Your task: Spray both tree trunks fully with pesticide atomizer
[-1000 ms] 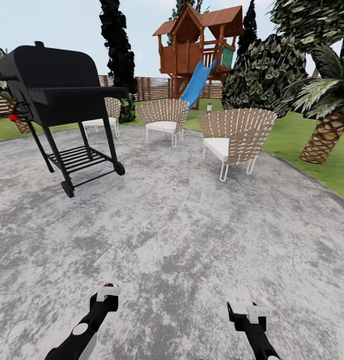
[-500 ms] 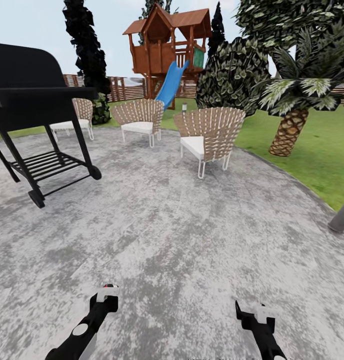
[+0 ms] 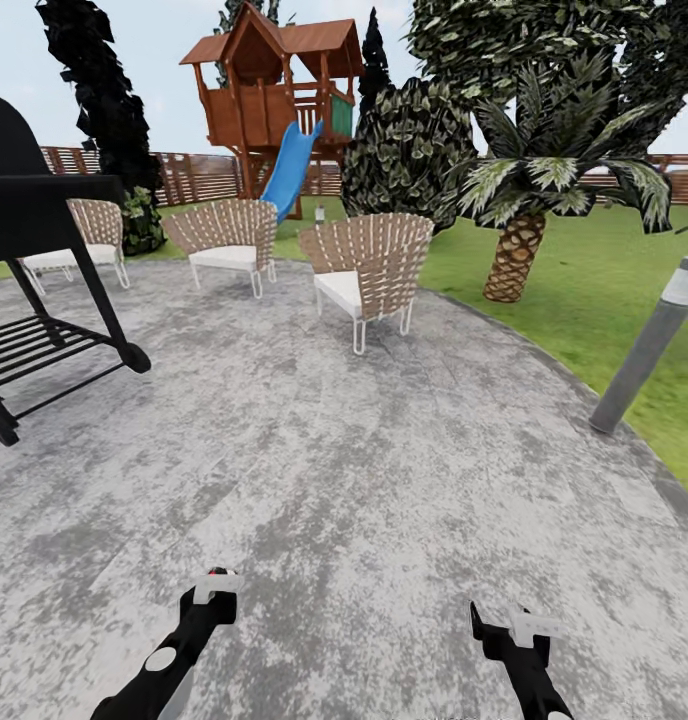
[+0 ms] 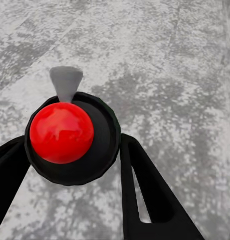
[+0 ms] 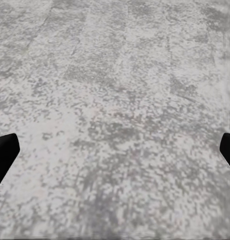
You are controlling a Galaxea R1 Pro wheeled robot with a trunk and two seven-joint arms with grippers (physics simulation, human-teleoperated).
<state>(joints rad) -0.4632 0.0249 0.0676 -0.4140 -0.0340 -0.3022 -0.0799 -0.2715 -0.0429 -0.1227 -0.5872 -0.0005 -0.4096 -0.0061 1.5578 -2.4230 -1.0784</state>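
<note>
The pesticide atomizer [image 4: 62, 132], a black round bottle with a red top and a grey nozzle, sits between the two black fingers of my left gripper [image 4: 69, 155], which is shut on it. In the head view the left gripper [image 3: 212, 588] hangs low over the grey speckled floor [image 3: 364, 460], with the red top just showing. My right gripper [image 3: 506, 628] is beside it, open and holding nothing, its fingers [image 5: 4, 152] wide apart. Dark green jagged tree crowns [image 3: 404, 150] [image 3: 504, 45] rise at the far right of the paving. Their trunks are hidden.
A black barbecue grill [image 3: 34, 260] stands at the left. Three wicker chairs [image 3: 369, 265] [image 3: 229, 235] [image 3: 84, 230] sit at the far side of the paving. A leaning grey lamp post [image 3: 639, 355] marks the right edge, with a palm [image 3: 519, 215], lawn, wooden playhouse with a blue slide [image 3: 284, 110] and fence behind.
The head view has turned right: grill, chairs and playhouse slid left in the picture and the lamp post came into sight. Both arms hold the same pose.
</note>
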